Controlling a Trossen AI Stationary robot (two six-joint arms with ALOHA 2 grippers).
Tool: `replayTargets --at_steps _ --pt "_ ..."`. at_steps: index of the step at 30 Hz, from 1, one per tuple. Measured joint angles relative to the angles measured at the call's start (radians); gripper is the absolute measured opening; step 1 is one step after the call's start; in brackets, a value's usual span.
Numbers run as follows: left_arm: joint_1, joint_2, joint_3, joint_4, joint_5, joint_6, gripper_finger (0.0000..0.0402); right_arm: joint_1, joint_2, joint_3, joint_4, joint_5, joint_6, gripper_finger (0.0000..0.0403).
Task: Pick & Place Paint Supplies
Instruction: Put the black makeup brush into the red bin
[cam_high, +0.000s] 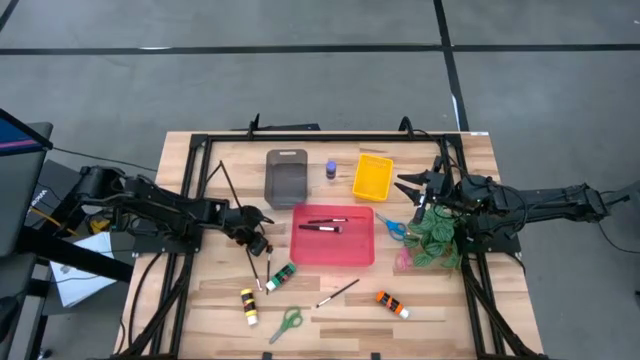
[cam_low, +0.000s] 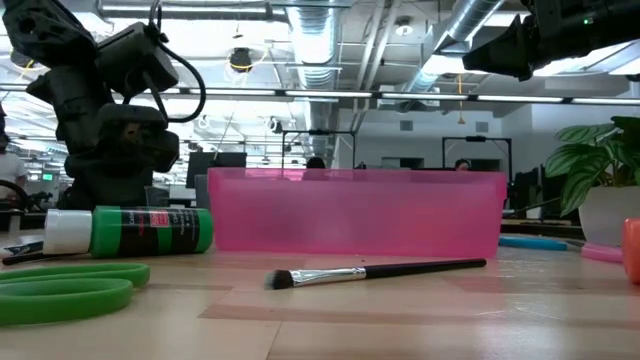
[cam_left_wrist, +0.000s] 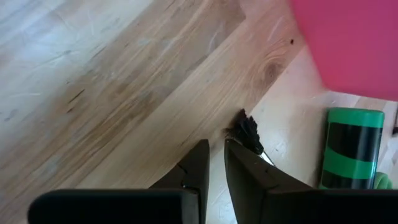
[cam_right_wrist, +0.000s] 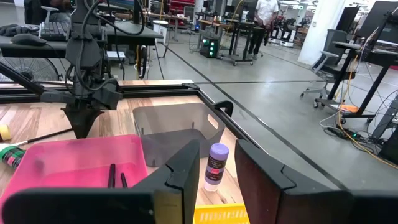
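Left gripper (cam_high: 262, 247) fingers nearly together beside paintbrush (cam_left_wrist: 249, 132) tip on pale wood-plank table (cam_high: 430, 300) beside red tray (cam_high: 333, 250); right gripper (cam_high: 412, 187) parted, raised; open workshop beyond.

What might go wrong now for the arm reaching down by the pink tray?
The left gripper has its fingers nearly together beside a thin paintbrush lying flat on the wood, so they might close without catching it, or nudge it aside. The green paint tube and the pink tray lie close by, so a sideways move could bump them.
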Motion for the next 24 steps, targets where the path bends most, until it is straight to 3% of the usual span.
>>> replayTargets --at_steps 10,24 --pt "0.0 0.001 -0.001 0.005 0.001 0.028 0.0058 0.0 0.0 0.0 -0.005 0.0 0.0 0.0098" --pt "-0.001 -0.035 -0.005 -0.003 -0.005 0.105 0.0131 0.0 0.0 0.0 -0.007 0.0 0.008 0.0098"
